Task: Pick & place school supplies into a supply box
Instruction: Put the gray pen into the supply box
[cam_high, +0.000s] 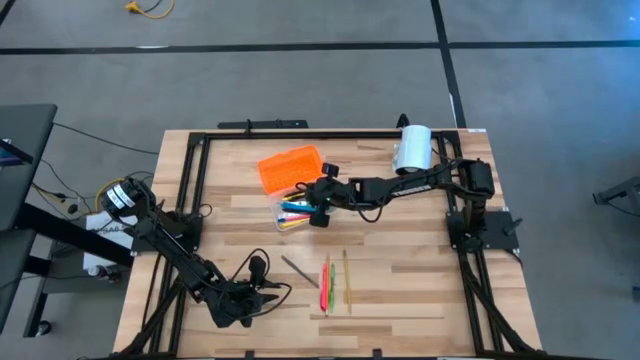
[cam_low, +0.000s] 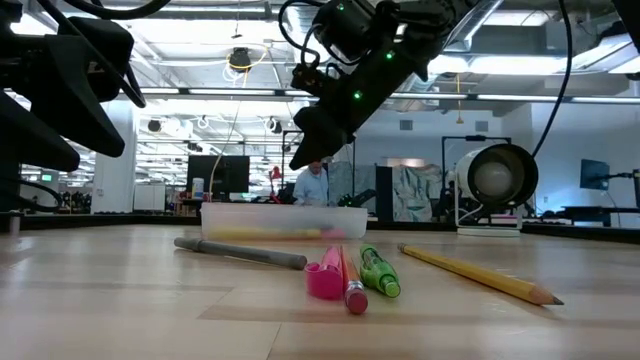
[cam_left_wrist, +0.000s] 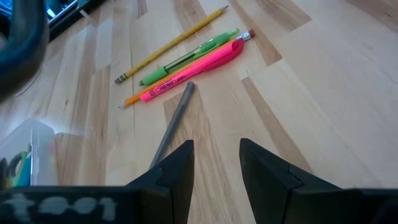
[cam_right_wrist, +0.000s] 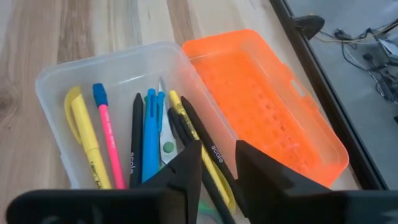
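Note:
The supply box's clear base (cam_high: 293, 212) (cam_right_wrist: 112, 68) lies open, with its orange lid (cam_high: 290, 168) (cam_right_wrist: 267, 106) resting flat beside it. Inside lie yellow, pink, blue and black pens (cam_right_wrist: 146, 137) and small scissors (cam_right_wrist: 166, 146). My right gripper (cam_right_wrist: 218, 168) (cam_high: 318, 205) (cam_low: 310, 150) hovers open just above the base, holding nothing. On the table near the front lie a grey pen (cam_left_wrist: 171, 127) (cam_high: 298, 270), a pink pen (cam_left_wrist: 193, 68) (cam_high: 324, 285), a green pen (cam_left_wrist: 186, 59) and a yellow pencil (cam_left_wrist: 171, 43) (cam_high: 347, 280). My left gripper (cam_left_wrist: 216, 168) (cam_high: 265, 290) is open just short of the grey pen's near end.
A white cylinder (cam_high: 412, 148) (cam_low: 495, 175) lies at the table's far right. A black frame (cam_high: 190, 190) runs along the table's edges. An orange pencil (cam_left_wrist: 134, 98) lies beside the pink pen. A person (cam_low: 315, 185) shows in the room beyond the table.

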